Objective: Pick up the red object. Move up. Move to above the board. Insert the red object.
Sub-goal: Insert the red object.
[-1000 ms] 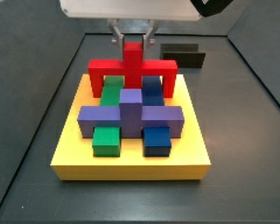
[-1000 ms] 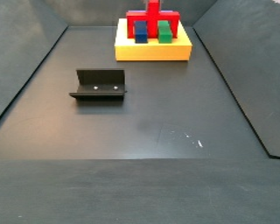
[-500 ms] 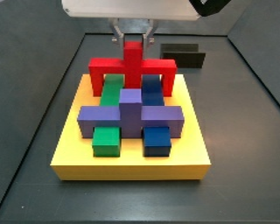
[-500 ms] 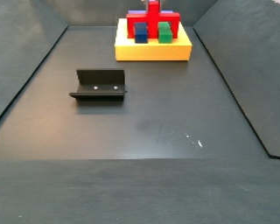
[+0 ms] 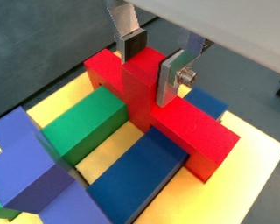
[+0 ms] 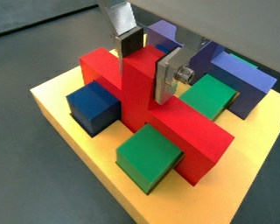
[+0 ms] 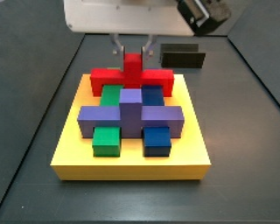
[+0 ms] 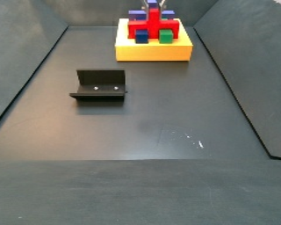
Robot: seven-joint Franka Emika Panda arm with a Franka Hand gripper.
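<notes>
The red object [image 7: 133, 74] lies low across the green [image 5: 90, 122] and blue [image 5: 143, 171] blocks at the back of the yellow board [image 7: 130, 166], its stub pointing up. It also shows in a side view [image 8: 149, 24] and in both wrist views [image 5: 184, 127] [image 6: 166, 122]. My gripper [image 7: 133, 51] is straight above it, and its silver fingers [image 5: 171, 74] press on both sides of the stub. The gripper shows the same hold in both wrist views [image 5: 150, 74] [image 6: 146, 74]. The purple cross-shaped block [image 7: 130, 112] sits just in front of the red object.
The fixture [image 8: 99, 85] stands on the dark floor apart from the board, and also shows behind the board in a side view [image 7: 184, 55]. Dark walls close in the floor on both sides. The same long green and blue blocks also show at the board's front [image 7: 130, 138].
The gripper has gone down with the red object. The red object's legs, seen beside the green and blue blocks before, have sunk down into the yellow board.
</notes>
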